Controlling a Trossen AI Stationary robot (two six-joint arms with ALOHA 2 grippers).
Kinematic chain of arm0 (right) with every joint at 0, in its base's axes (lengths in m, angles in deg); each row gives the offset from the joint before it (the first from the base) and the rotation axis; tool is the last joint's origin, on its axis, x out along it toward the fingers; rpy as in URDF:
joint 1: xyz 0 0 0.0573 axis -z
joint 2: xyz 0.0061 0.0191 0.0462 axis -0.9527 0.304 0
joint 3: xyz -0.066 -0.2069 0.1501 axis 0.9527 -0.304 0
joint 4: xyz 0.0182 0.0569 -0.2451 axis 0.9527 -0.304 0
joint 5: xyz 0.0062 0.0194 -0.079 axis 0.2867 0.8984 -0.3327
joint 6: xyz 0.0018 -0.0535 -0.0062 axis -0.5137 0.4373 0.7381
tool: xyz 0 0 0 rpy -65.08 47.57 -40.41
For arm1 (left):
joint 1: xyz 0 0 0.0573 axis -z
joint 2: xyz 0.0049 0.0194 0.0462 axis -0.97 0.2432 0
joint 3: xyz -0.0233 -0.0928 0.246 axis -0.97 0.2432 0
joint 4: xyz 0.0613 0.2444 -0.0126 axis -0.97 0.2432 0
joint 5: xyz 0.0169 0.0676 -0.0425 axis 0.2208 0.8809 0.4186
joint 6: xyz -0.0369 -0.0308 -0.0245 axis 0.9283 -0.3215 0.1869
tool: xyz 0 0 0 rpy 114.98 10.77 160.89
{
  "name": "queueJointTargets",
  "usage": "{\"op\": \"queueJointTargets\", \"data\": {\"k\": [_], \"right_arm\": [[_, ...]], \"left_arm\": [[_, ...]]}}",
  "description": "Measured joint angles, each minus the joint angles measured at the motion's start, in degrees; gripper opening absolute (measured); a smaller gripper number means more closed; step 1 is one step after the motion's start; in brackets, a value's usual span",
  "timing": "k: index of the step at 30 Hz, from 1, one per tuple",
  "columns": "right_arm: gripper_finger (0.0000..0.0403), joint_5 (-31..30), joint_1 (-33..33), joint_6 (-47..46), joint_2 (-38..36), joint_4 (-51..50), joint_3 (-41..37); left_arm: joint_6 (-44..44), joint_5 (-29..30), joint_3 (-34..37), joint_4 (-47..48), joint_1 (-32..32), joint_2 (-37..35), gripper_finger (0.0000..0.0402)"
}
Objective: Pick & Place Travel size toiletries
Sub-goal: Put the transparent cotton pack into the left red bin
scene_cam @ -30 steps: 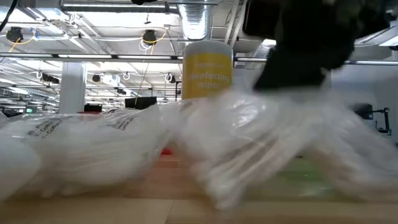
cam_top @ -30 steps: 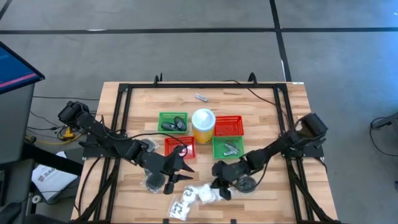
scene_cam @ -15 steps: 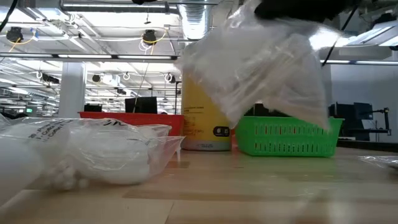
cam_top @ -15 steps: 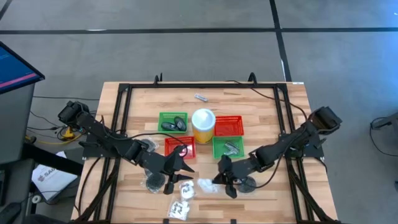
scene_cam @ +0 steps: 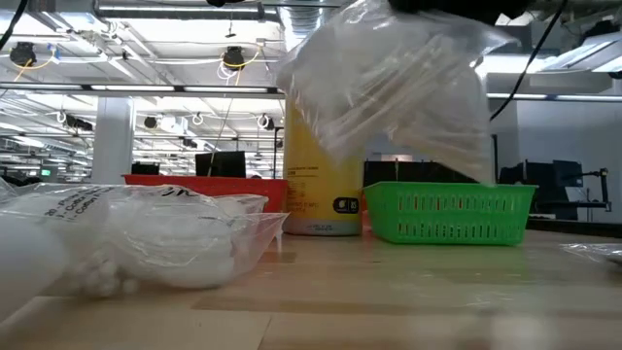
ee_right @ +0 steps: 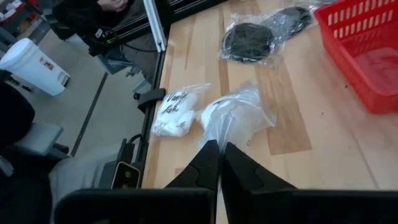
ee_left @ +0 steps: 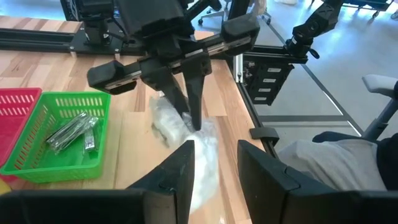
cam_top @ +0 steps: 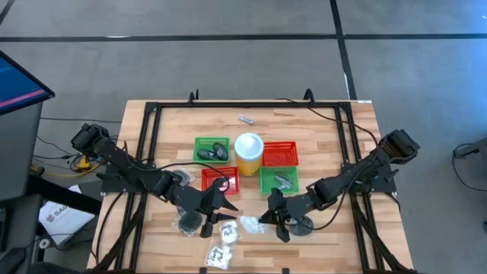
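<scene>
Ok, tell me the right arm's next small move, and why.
Probably let it go close to where it is now. The right pincer is shut on the clear bag of white pieces, which hangs above the table near the green basket. Whether it belongs in a basket, I cannot tell.

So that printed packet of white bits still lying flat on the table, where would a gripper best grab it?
Probably from straight above, on the packet's loose plastic edge. It lies flat on the table, so no side offers a grip, and its white filling bulges in the middle. Thin fingers could pinch the slack film, much as the right gripper holds the clear bag by a fold.
</scene>
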State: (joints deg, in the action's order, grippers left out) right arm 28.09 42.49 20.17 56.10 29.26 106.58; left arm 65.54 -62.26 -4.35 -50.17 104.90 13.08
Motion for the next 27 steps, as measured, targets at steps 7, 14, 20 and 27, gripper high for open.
{"op": "queueJointTargets", "data": {"k": [7,14,20,27], "right_arm": [[0.0000,-0.21,-0.71,0.46,0.02,1.54,0.00],[0.0000,-0.21,-0.93,0.87,0.07,1.89,0.00],[0.0000,-0.21,-0.93,1.31,0.07,1.98,0.00],[0.0000,-0.21,-0.93,1.32,0.07,2.08,0.00]], "left_arm": [[-0.02,-0.17,-0.07,-4.57,-0.49,2.80,0.0111],[-0.04,-0.16,-0.06,-8.14,-1.60,7.84,0.0111],[-0.04,-6.34,-0.04,-15.80,-3.43,12.26,0.0111],[0.13,-10.32,0.00,-20.43,-5.52,15.49,0.0111]]}}
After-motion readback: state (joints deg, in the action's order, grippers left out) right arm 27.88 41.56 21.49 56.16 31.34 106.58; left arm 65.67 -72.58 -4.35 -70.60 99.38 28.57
